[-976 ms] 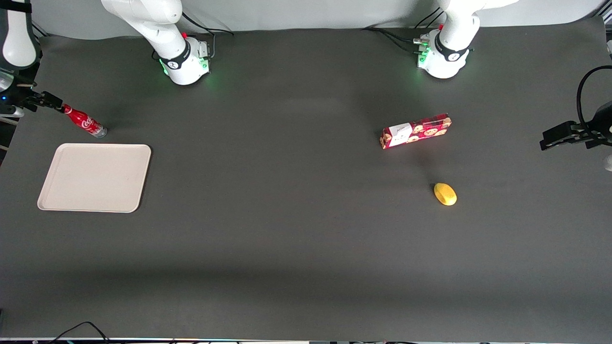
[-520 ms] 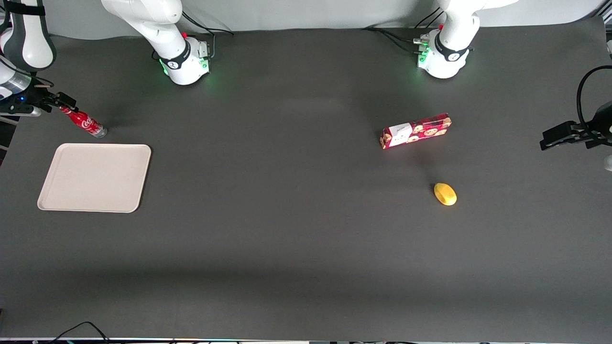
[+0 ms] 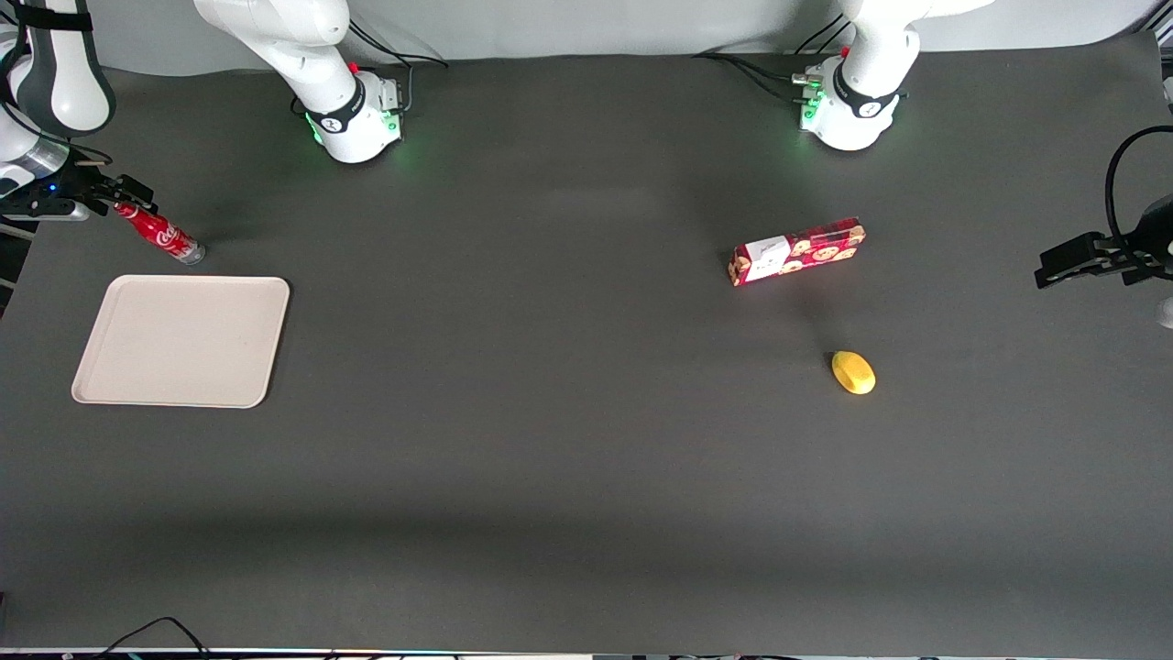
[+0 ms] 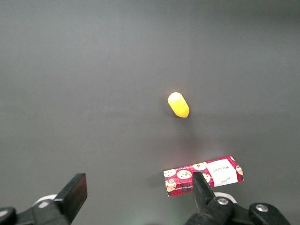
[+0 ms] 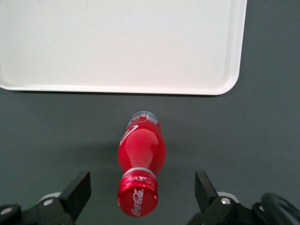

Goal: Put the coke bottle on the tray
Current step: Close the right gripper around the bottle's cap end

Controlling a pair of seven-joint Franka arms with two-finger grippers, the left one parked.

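Observation:
The coke bottle point(image 3: 167, 237) is small and red with white script; it stands on the dark table, a little farther from the front camera than the tray point(image 3: 183, 341). The tray is flat, beige and bare. My right gripper point(image 3: 136, 195) hangs over the bottle's cap end. In the right wrist view the gripper point(image 5: 142, 190) is open, with its fingers point(image 5: 79, 188) wide on either side of the red cap and apart from it. The bottle point(image 5: 141, 152) has its silvery base down on the table.
A red cookie-patterned box point(image 3: 797, 251) and a small yellow object point(image 3: 853, 372) lie toward the parked arm's end of the table; both also show in the left wrist view, the box point(image 4: 183, 177) and the yellow object point(image 4: 178, 104). The working arm's base point(image 3: 353, 115) stands at the table's back edge.
My right gripper has come down toward the bottle and now sits over its cap. The bottle and the tray have not moved.

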